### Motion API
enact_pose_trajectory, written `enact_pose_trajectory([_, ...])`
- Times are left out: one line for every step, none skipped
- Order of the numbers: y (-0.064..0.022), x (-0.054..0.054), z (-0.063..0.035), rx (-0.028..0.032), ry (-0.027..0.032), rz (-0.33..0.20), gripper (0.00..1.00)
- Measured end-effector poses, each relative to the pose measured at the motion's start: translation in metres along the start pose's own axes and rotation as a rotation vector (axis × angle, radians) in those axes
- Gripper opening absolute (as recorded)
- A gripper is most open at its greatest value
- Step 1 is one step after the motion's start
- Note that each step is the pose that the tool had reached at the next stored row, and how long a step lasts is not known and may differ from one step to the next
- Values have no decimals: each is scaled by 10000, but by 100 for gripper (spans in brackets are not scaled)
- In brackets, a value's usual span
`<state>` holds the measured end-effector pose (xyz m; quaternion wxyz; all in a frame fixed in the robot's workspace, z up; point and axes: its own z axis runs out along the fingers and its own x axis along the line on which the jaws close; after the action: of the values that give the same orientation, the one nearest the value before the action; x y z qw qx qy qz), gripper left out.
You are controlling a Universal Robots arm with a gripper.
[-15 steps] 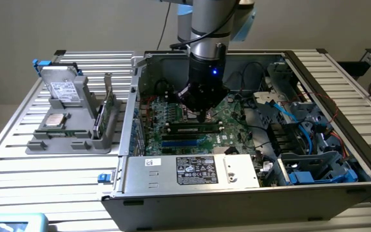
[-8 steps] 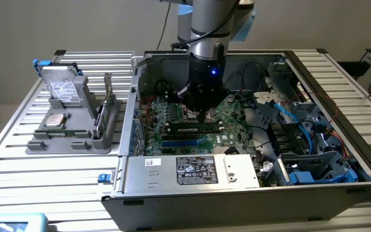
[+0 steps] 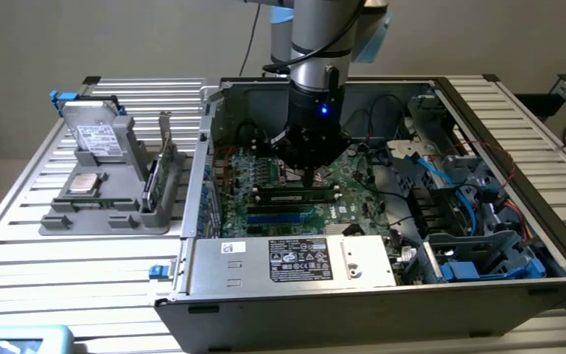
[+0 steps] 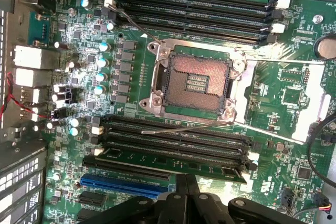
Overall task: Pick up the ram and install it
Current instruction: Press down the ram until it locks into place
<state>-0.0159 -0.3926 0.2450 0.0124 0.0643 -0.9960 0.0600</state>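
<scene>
The tool (image 4: 186,203), fingers closed and holding nothing, hovers over the ram (image 4: 173,162) lying lengthwise in its slot.

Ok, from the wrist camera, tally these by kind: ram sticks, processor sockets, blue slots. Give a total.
ram: 1, at a black slot
processor socket: 1, empty
blue slot: 1
Total: 3

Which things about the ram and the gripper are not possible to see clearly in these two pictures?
- Gripper fingertips: in the exterior view, dark against the board; open or shut cannot be told.
- Ram seating: in the wrist view it lies along a slot, but whether it is fully latched cannot be judged.
- Ram label: too small to read in the exterior view.
</scene>
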Motion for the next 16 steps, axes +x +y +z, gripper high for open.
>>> enact_pose_trajectory([0, 1, 0, 6, -12, 26, 11])
enact_pose_trajectory([-1, 2, -1, 16, -20, 50, 11])
enact_pose_trajectory([-2, 4, -1, 25, -27, 66, 11])
enact_pose_trajectory([-3, 6, 0, 35, -32, 77, 11])
enact_pose_trajectory([-5, 10, 1, 43, -36, 89, 11])
enact_pose_trajectory([-7, 14, 1, 54, -37, 100, 11])
enact_pose_trajectory([-8, 17, 1, 63, -38, 113, 11])
enact_pose_trajectory([-9, 20, 1, 67, -39, 126, 11])
enact_pose_trajectory([-8, 26, 2, 68, -39, 141, 11])
enact_pose_trajectory([-9, 32, 2, 69, -37, 156, 11])
enact_pose_trajectory([-8, 39, 2, 69, -36, 169, 11])
enact_pose_trajectory([-8, 46, 2, 69, -34, 183, 11])
enact_pose_trajectory([-8, 48, 2, 69, -33, 199, 11])
enact_pose_trajectory([-8, 48, 2, 69, -33, 203, 11])
enact_pose_trajectory([-8, 49, 2, 68, -33, 206, 11])
enact_pose_trajectory([-8, 49, 2, 68, -32, 206, 11])
